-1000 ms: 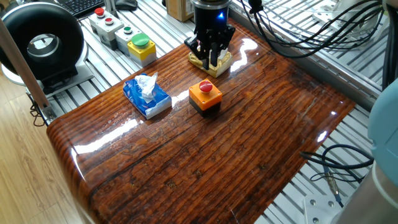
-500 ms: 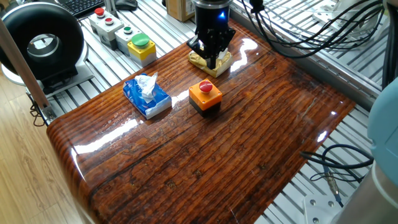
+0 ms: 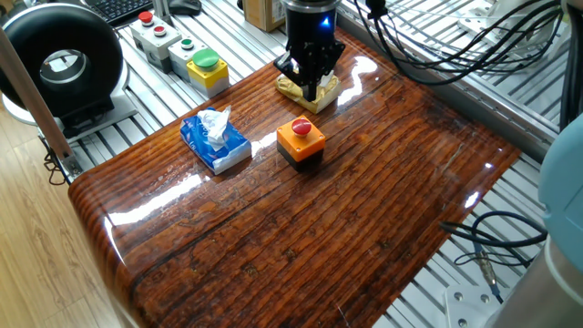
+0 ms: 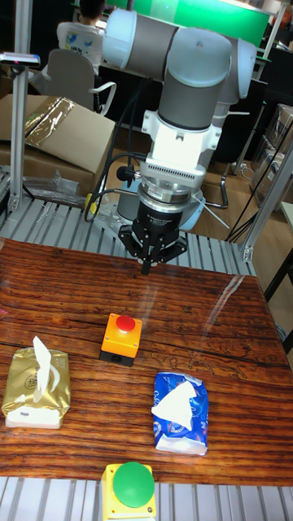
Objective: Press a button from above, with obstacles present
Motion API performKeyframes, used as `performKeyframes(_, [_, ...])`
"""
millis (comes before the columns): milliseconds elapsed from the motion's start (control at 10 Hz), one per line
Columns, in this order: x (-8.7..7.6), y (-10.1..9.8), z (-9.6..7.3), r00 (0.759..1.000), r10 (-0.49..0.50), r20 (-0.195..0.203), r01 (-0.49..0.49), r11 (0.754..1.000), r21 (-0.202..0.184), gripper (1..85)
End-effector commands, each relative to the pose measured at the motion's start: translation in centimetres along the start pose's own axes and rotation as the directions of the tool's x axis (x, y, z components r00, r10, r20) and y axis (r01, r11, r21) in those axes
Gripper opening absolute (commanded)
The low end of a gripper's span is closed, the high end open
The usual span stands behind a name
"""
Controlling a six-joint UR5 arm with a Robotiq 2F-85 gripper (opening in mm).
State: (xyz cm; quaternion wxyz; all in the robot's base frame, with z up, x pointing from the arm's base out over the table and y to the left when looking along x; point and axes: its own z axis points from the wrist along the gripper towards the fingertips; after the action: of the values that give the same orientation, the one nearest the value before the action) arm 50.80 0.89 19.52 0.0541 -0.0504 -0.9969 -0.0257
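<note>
The button point(image 3: 301, 127) point(image 4: 124, 323) is a red dome on an orange box with a black base, near the middle of the wooden table point(image 3: 301, 237). My gripper point(image 3: 311, 91) point(image 4: 147, 265) hangs above the table, shut, its fingertips meeting in a point with nothing between them. It touches nothing. In the fixed view it overlaps the pale yellow block point(image 3: 330, 91). In the tall fixed view it sits beyond the button, and the yellow obstacle point(image 4: 37, 391) lies at the left with white tissue sticking out. The blue tissue pack point(image 3: 216, 141) point(image 4: 181, 411) lies beside the button box.
A green button on a yellow box point(image 3: 208, 66) point(image 4: 129, 487) and a grey box with red and green buttons point(image 3: 164, 36) stand off the wood on the metal slats. A black round device point(image 3: 64, 64) is at the far left. Cables point(image 3: 487, 251) lie at the right.
One second ago the fingers were spread apart; they have since closed together. The gripper has stayed in the same place, and the objects on the table have not moved.
</note>
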Motion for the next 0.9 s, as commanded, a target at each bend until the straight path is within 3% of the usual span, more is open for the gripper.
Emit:
performKeyframes(0, [0.1,0.1,-0.1,1.000,-0.008,0.011,0.008,1.000,-0.026,1.3])
performKeyframes(200, [1.1,-0.3,-0.1,1.000,-0.023,0.004,0.023,0.999,-0.032,1.3])
performKeyframes(300, [1.2,0.0,0.2,0.999,-0.028,0.018,0.029,0.998,-0.060,1.3])
performKeyframes(500, [0.3,0.0,1.2,0.999,-0.025,0.031,0.026,0.998,-0.049,1.3])
performKeyframes(800, [-0.9,0.0,2.8,0.996,-0.027,0.079,0.033,0.997,-0.068,1.3])
